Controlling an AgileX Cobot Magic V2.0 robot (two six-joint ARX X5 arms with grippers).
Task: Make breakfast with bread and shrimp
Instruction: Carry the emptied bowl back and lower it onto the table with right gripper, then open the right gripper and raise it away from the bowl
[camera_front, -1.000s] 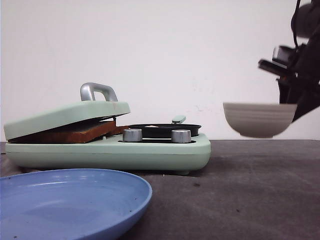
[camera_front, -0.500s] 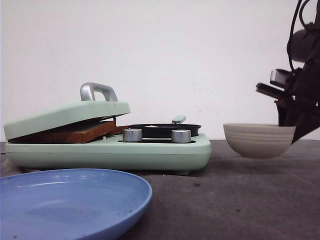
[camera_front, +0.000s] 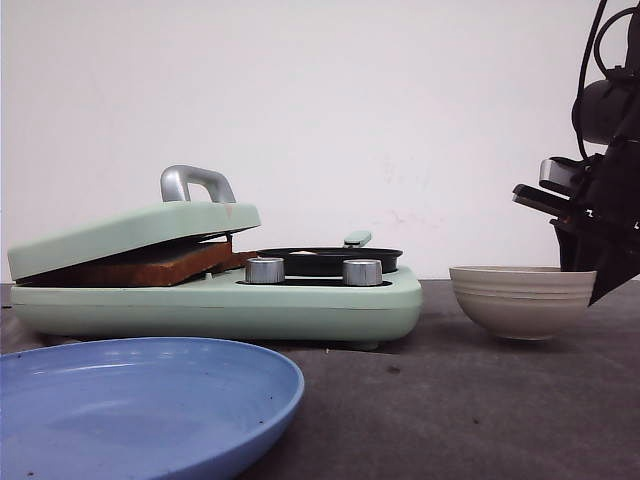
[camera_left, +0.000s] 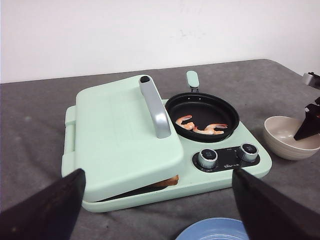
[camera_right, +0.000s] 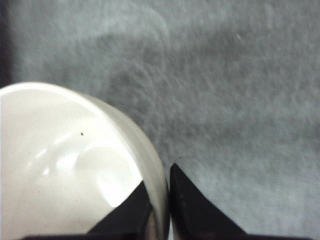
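The bread (camera_front: 140, 268) lies in the mint-green breakfast maker under its half-lowered lid (camera_front: 130, 230); only a browned edge shows, also in the left wrist view (camera_left: 167, 181). A few pink shrimp (camera_left: 202, 127) lie in the black pan (camera_left: 200, 110) on the maker's right side. My right gripper (camera_right: 161, 200) is shut on the rim of an empty beige bowl (camera_front: 522, 300), which rests on the table right of the maker. My left gripper (camera_left: 158, 172) is open and empty, held above and in front of the maker.
A blue plate (camera_front: 140, 410) sits at the front left, in front of the maker. Two silver knobs (camera_front: 265, 270) are on the maker's front. The lid has a silver handle (camera_front: 195, 183). A white wall stands behind the grey table (camera_front: 480, 400).
My right gripper has lowered the bowl from the air down onto the table and a little to the right. The left arm and the maker have not moved.
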